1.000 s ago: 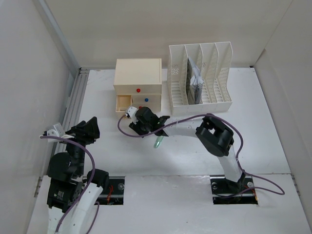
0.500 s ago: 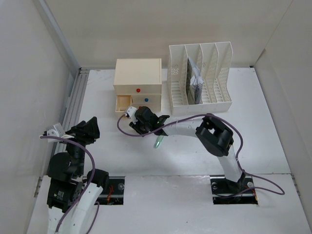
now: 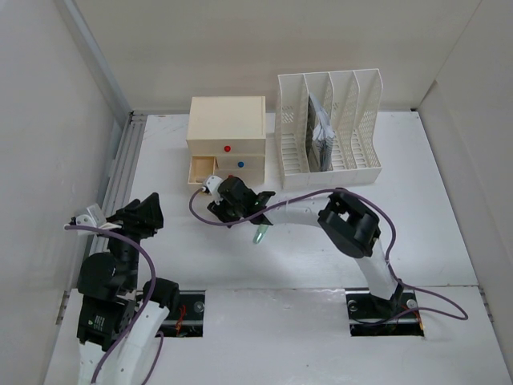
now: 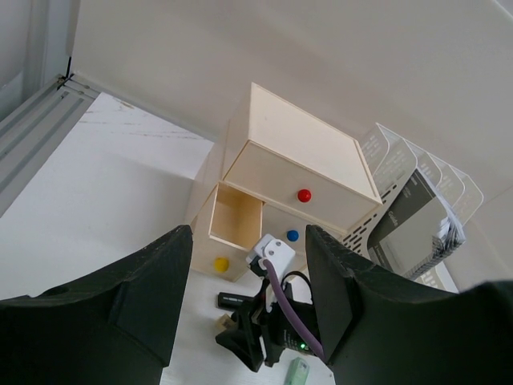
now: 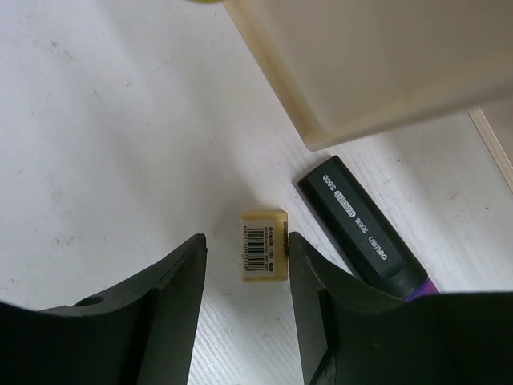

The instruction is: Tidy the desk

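Both are noted parted, empty: left gripper [image 4: 248, 237] aloft, right gripper [image 5: 246, 245] straddling a small cream barcoded eraser [image 5: 265, 245] (black marker pen [image 5: 361, 233] just beside) on the white desk [image 5: 120, 120].

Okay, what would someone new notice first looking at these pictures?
The right gripper, reaching to the front of the cream drawer box, hangs open over a small eraser with a barcode label lying on the desk, with a black marker beside it. The box's lower left drawer stands pulled open. A white file rack holding papers sits beside the box.
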`<state>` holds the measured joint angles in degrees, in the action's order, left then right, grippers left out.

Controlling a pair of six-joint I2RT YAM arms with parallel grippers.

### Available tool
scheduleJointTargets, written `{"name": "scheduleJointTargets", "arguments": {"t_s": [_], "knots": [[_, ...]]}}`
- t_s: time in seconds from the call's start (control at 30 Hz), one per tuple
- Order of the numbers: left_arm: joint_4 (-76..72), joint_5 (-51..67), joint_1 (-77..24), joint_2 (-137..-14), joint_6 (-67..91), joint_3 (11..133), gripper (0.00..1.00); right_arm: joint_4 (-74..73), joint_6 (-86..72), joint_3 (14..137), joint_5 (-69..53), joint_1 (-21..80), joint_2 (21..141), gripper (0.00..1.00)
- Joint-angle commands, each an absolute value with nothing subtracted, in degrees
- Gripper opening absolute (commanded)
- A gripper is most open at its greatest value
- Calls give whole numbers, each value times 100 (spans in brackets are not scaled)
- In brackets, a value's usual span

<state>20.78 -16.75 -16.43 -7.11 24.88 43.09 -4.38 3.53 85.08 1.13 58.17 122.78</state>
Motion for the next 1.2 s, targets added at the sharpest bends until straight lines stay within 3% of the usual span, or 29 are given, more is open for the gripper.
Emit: {"name": "scheduleJointTargets", "arguments": {"t_s": [0.0,0.2,0.47,0.87,1.17], "knots": [[1811,-1696,-1670,-633,2408,4289,56,-713,123,8499,254,5889,12560,51],[1811,-1696,-1670,-633,2408,4289,56,-589,18,8341,308,5889,12560,47],[1811,-1696,-1670,-633,2408,4289,56,-536,79,7937,369,5889,12139,22],[1811,-1749,-1670,-633,2408,4289,54,-360,527,7208,264,5889,11040,17],[1811,-1749,-1670,-633,2408,4289,54,-360,940,7409,79,5889,10566,17]]}}
